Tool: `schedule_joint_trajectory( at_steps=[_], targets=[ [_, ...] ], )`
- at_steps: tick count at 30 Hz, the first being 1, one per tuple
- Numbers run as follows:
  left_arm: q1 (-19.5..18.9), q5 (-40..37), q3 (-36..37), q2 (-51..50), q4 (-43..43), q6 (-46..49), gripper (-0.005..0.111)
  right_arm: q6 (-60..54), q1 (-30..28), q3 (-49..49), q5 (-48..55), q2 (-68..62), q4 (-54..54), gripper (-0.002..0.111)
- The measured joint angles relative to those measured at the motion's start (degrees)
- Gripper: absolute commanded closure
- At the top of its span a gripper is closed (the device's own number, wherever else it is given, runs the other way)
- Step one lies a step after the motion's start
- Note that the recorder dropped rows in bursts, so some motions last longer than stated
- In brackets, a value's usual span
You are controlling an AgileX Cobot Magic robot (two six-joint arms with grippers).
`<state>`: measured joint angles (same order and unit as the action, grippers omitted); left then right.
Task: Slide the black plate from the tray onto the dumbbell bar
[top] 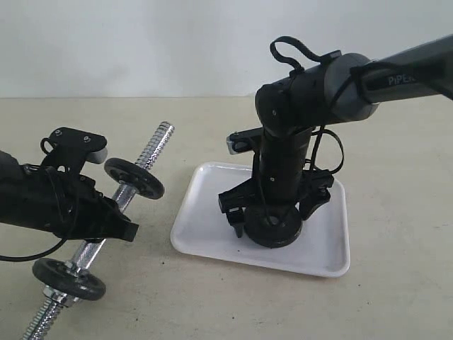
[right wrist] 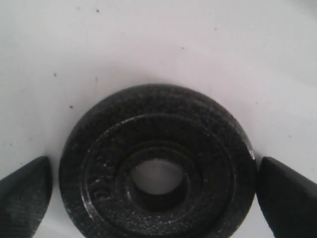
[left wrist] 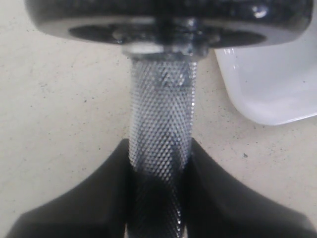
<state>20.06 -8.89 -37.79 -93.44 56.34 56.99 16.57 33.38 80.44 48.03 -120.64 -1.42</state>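
Note:
The black plate (top: 274, 230) lies flat on the white tray (top: 205, 212), its central hole facing up. My right gripper (top: 274, 212) stands over it, open. In the right wrist view the fingers (right wrist: 25, 193) flank the black plate (right wrist: 158, 119) on both sides with thin gaps, and the tray (right wrist: 148, 44) shows behind. The dumbbell bar (top: 152, 149) lies slantwise at the left with two black discs (top: 134, 177) on it. My left gripper (top: 117, 216) is shut on its knurled middle. In the left wrist view the left gripper (left wrist: 159, 168) clamps the dumbbell bar (left wrist: 161, 114).
One disc (left wrist: 168, 20) on the bar sits just beyond my left fingers, and a tray corner (left wrist: 272, 84) lies beside it. The bar's far threaded end (top: 161, 133) sticks out bare past the upper disc. The second disc (top: 69, 278) sits near the front-left edge.

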Motion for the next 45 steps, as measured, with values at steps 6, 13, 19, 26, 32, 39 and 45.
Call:
schedule_joint_trajectory(
  at_steps=[6,13,19,26,32,39,45],
  targets=[
    [0.0,-0.88,0.19,3.16,-0.22,0.0,0.102,0.0,0.0,0.0,0.12,0.0,-0.22,0.045],
    [0.0,-0.88,0.19,5.71,-0.22,0.0,0.102,0.0,0.0,0.0,0.12,0.0,-0.22,0.072],
    [0.0,-1.09,0.19,5.76,-0.36,0.0,0.102,0.0,0.0,0.0,0.12,0.0,-0.22,0.072],
    [0.0,-1.09,0.19,5.76,-0.39,0.0,0.102,0.0,0.0,0.0,0.12,0.0,-0.22,0.072],
    [0.0,-1.09,0.19,5.76,-0.39,0.0,0.102,-0.22,0.0,0.0,0.12,0.0,0.01,0.076],
    [0.0,-1.14,0.19,5.76,-0.39,0.0,0.102,-0.22,0.0,0.0,0.12,0.0,0.01,0.108],
    [0.0,-1.52,0.19,5.76,-0.49,0.0,0.102,-0.22,0.0,0.0,0.12,0.0,0.01,0.108]
  ],
)
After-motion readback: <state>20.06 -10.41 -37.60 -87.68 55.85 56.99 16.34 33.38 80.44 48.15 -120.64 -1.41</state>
